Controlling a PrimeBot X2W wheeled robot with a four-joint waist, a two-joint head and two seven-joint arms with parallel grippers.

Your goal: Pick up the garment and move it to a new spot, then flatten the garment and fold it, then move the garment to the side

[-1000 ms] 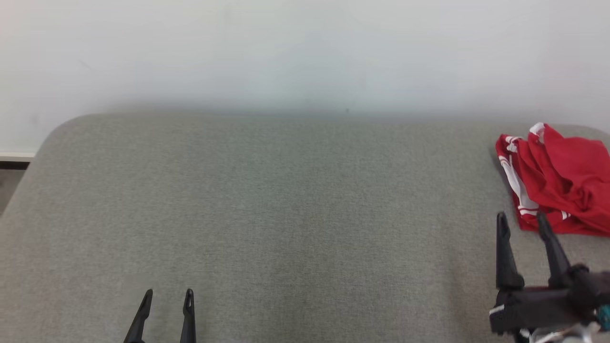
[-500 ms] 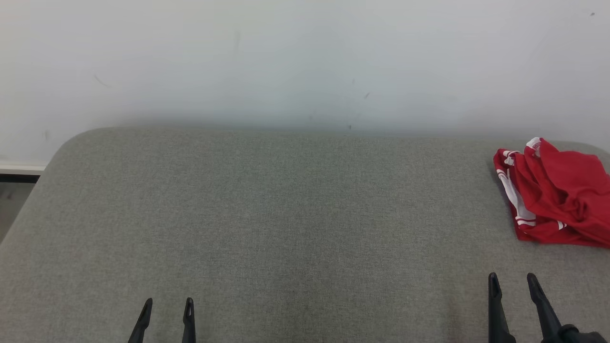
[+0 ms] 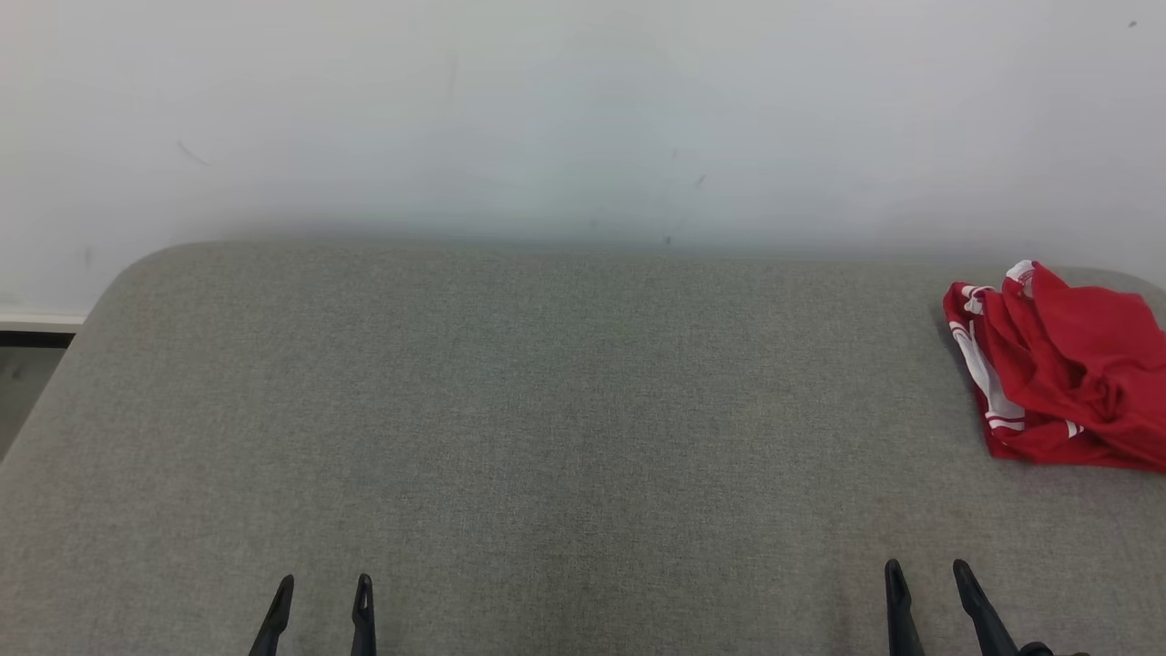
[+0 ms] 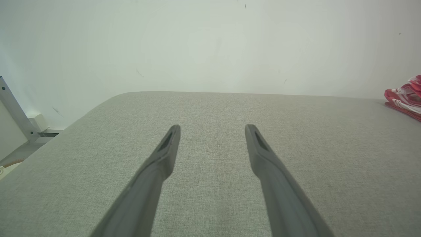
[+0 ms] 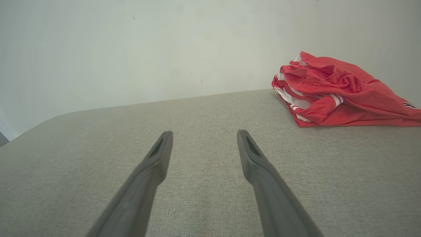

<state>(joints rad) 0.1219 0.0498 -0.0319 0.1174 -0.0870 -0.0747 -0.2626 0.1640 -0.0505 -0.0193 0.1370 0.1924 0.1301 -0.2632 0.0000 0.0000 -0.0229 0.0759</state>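
The red garment with white striped trim (image 3: pixel 1061 374) lies bundled ahead of your right pincer (image 3: pixel 928 572) and off to its right, well apart from the fingertips, near the far right corner of the grey fabric-covered surface (image 3: pixel 547 410). In the right wrist view the same red bundle (image 5: pixel 342 92) sits up and to the right of the right pincer (image 5: pixel 205 134), with bare grey cloth between them. Its long axis looks to run crosswise to the way those fingers point, with the white-striped edge on the side nearest the pincer. The head view cuts off the far end, so you cannot judge its full length there.

Your left pincer (image 3: pixel 325 583) is much farther off. From it (image 4: pixel 212 130) the garment (image 4: pixel 404 97) is just a red sliver far to the right. The right arm is clearly the nearer one.

Both pincers stand wide apart at the fingers, holding nothing and touching nothing. They hover well above the grey surface.

The bundle looks loosely folded and already off to the side, so the task may be done. If you do reach again, go forward and right with the right arm.
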